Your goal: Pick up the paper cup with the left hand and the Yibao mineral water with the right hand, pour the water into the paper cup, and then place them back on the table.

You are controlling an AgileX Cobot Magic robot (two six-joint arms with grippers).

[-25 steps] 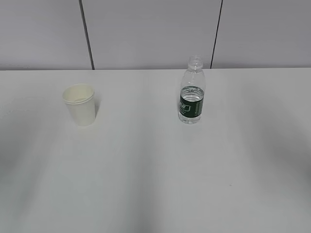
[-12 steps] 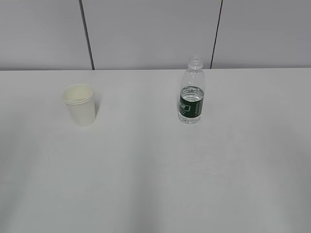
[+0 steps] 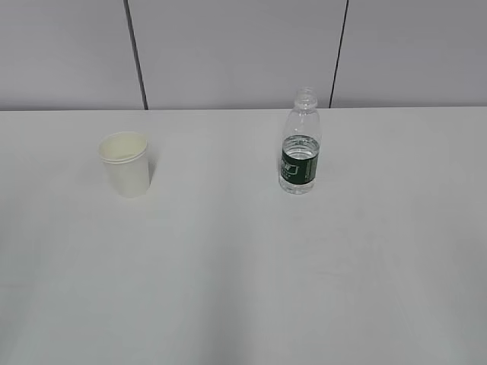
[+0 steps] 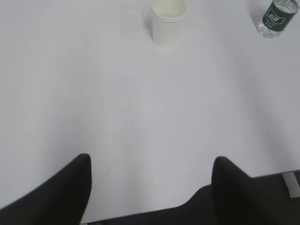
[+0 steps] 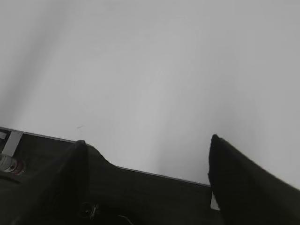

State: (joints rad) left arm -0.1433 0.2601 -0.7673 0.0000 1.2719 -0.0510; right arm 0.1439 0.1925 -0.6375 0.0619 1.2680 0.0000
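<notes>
A: Yibao mineral water [image 3: 300,144] is standing uncapped, well right of the paper cup [image 3: 125,163] on the table [image 3: 243,274].

B: Both untouched; left hand [image 4: 150,173] and right hand [image 5: 145,159] are hanging back, jaws spread, holding nothing. Squeezing the thin bottle is risking a spill.

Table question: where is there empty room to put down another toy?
The table is bare across its whole near half, in front of the paper cup and the uncapped Yibao mineral water. The gap between those two is free as well, and so is the patch right of the bottle. Nowhere is crowded.
</notes>
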